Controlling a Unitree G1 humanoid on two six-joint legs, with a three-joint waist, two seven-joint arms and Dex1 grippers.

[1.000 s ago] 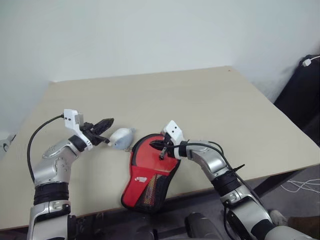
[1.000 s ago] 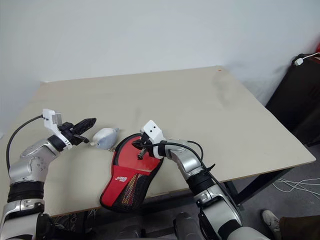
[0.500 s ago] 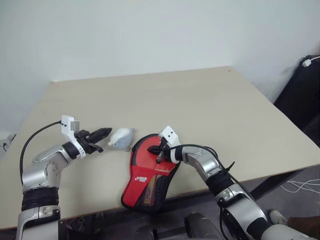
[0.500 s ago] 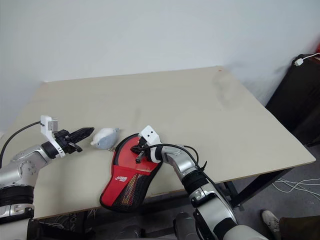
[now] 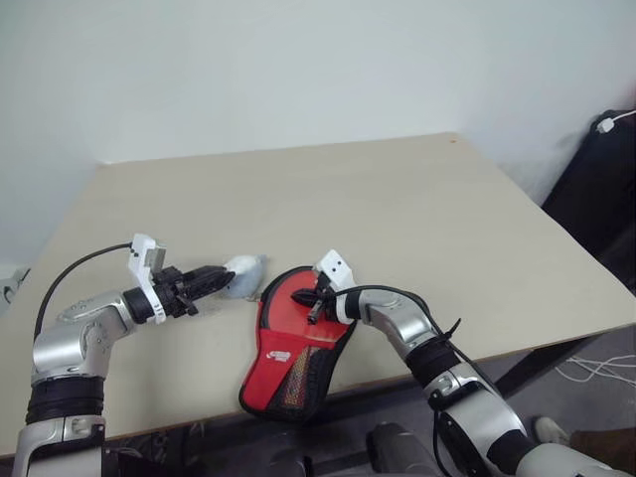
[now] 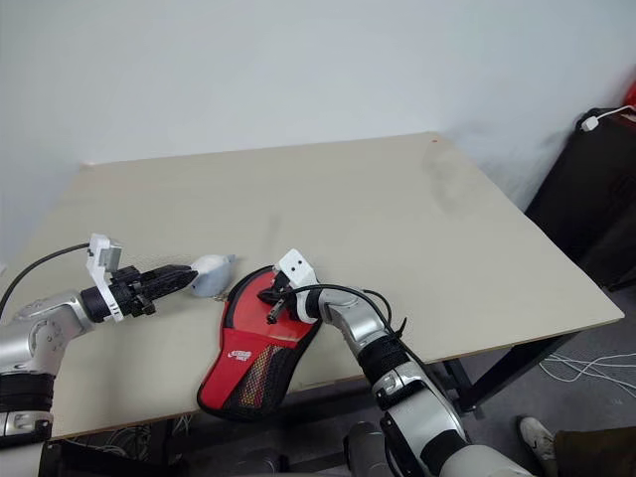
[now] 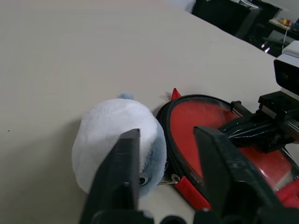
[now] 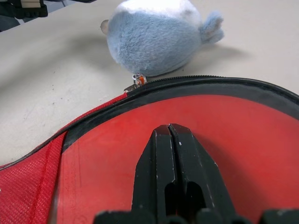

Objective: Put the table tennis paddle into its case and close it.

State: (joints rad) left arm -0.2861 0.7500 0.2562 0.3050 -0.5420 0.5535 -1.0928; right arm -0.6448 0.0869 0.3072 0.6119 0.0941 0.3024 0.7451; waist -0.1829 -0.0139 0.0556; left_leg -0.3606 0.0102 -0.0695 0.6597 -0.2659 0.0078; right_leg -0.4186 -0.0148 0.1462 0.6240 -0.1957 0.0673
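Beside the fluffy ball [image 7: 117,140], left fingers [image 7: 119,177] have parted.

Parted left gripper [image 7: 166,144] fingers at fluffy ball [image 7: 117,140], beside red case [image 7: 219,140].

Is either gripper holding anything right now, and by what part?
Nothing held. Left gripper jaws open by the fluffy ball; right gripper shut over the paddle.

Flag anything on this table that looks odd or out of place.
A fluffy whitish-blue ball lies against the rim of the case, a toy among table tennis gear; it sits by the zipper pull. The case lies unzipped with the paddle showing inside, and its narrow end overhangs the table edge.
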